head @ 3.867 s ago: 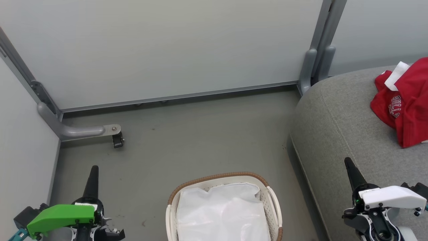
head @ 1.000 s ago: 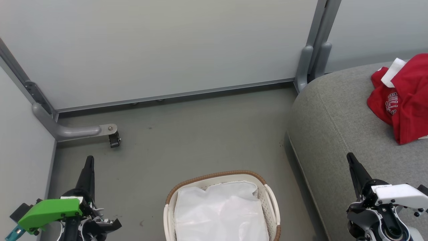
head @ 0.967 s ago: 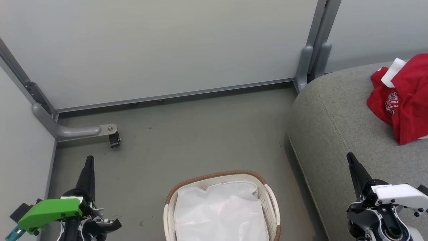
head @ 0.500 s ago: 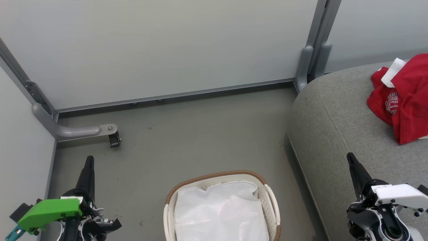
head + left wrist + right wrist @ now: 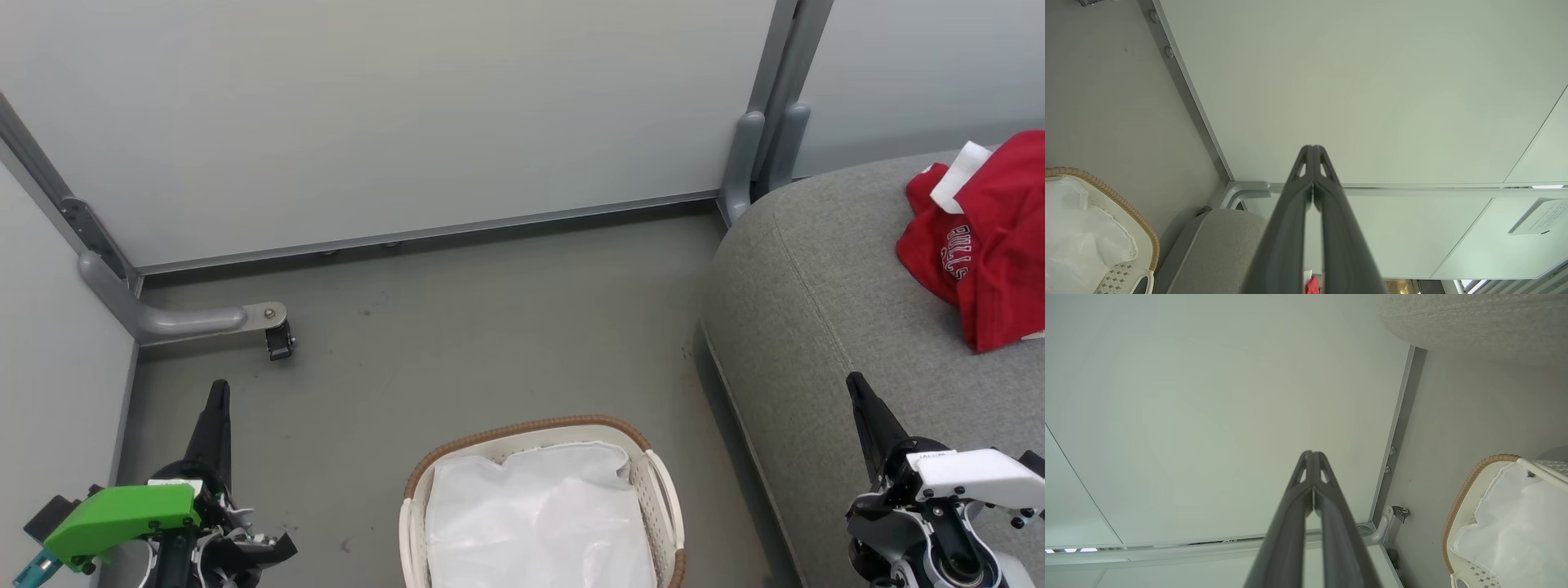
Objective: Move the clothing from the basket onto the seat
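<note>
The bright red soft-fabric clothing with white trim (image 5: 984,253), lettered "BULLS", lies crumpled on the large grey woven upholstered seat (image 5: 816,294), toward its far right edge. The oval white perforated plastic basket with a brown woven rim (image 5: 522,428) is positioned on the grey floor (image 5: 490,343) beside the seat's left edge. A white cloth liner (image 5: 539,523) is seen inside it. The left pincer (image 5: 217,390) and the right pincer (image 5: 854,382) are each closed tip to tip, with nothing held. The transfer is judged not yet started. The clothing is judged light, limp and prone to draping. A raised fold or the trimmed edge is recommended as the hold point, with the liner kept out of the pinch.
</note>
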Robot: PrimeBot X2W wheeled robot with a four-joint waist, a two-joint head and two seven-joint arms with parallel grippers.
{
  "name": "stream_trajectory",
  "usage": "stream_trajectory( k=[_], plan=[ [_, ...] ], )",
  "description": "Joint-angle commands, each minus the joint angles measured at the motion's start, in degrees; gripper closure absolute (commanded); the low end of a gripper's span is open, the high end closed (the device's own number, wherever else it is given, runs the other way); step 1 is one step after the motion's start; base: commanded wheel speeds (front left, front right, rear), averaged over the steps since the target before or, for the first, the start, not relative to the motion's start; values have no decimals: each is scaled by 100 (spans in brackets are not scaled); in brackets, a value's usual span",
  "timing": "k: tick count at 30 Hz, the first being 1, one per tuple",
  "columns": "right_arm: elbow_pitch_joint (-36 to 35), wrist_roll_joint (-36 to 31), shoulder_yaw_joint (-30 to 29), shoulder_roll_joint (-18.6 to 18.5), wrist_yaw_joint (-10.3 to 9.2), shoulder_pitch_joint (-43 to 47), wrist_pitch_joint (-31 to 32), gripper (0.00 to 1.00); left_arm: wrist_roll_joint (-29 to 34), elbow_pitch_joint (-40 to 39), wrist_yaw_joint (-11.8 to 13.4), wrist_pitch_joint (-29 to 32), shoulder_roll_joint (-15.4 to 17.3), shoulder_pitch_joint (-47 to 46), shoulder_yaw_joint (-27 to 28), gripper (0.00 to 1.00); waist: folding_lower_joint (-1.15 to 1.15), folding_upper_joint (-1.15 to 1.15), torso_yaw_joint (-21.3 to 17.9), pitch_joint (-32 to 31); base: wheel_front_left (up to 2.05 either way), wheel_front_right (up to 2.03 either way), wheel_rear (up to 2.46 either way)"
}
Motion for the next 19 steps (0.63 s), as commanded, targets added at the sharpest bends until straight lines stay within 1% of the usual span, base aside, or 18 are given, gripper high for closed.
stream_trajectory(
  k=[1,19],
  plan=[
    [-17,22,-10,-32,0,-50,16,100,-17,-11,-35,23,18,-64,17,100,0,16,0,0,0,0,0],
    [-17,22,-10,-32,0,-50,15,100,-16,-11,-34,23,17,-64,17,100,0,16,0,0,0,0,0]
  ],
)
